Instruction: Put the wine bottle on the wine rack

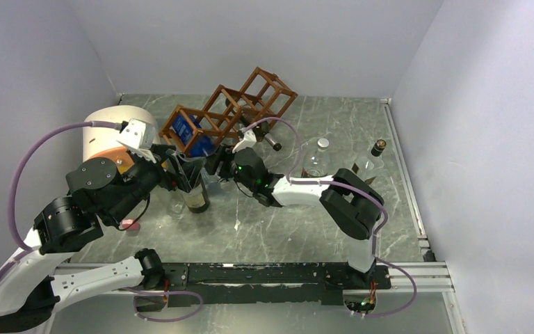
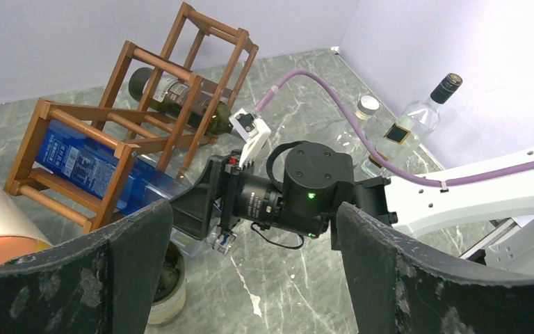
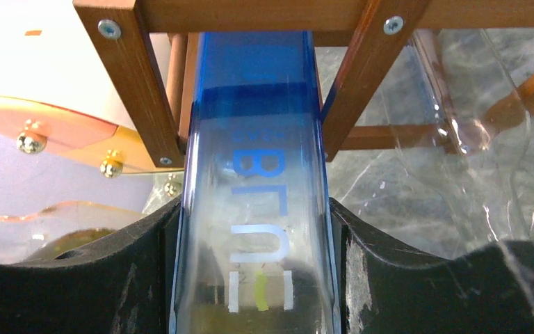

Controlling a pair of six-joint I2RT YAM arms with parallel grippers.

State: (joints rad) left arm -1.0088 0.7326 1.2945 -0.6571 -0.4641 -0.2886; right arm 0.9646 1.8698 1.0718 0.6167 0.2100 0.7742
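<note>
The left pincer gapes wide and holds nothing, with a standing dark glass bottle with a cream label just below it. The right pincer clamps the translucent blue glass wine bottle. The bottle's far end, ahead of this pincer, sits inside the lowest cell of the reddish-brown wooden lattice wine rack.

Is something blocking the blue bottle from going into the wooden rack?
Nothing visible. The right gripper holds the blue bottle, already poking through an end cell of the wine rack; the cream cylinder sits off to one side.
</note>
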